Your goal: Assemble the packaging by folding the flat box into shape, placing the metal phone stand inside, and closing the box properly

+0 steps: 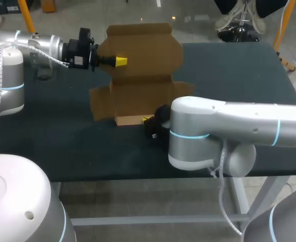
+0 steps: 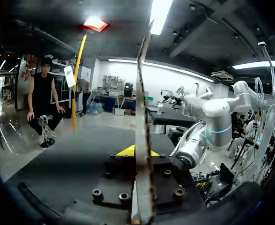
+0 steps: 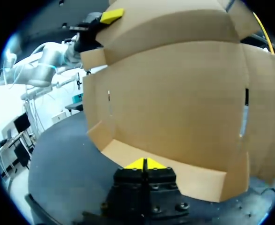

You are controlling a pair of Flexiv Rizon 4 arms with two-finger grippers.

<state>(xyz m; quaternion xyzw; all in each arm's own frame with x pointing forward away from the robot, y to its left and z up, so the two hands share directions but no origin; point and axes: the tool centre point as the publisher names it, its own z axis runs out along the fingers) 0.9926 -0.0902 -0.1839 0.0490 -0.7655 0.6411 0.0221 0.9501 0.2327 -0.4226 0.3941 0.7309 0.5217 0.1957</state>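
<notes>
Left arm (image 1: pixel 37 48) enters from 9 o'clock, left gripper (image 1: pixel 119 61) clamped on the box (image 1: pixel 148 50); right arm (image 1: pixel 238 123) enters from 3 o'clock, right gripper (image 3: pixel 145 164) closed, tips together.

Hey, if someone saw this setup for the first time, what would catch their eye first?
The big brown cardboard box, only partly folded, rears up from the middle of the dark table. The left gripper pinches its raised upper panel from the left side, with a yellow tip on either face of the sheet. The right gripper, fingers together, sits at the box's near edge.
</notes>
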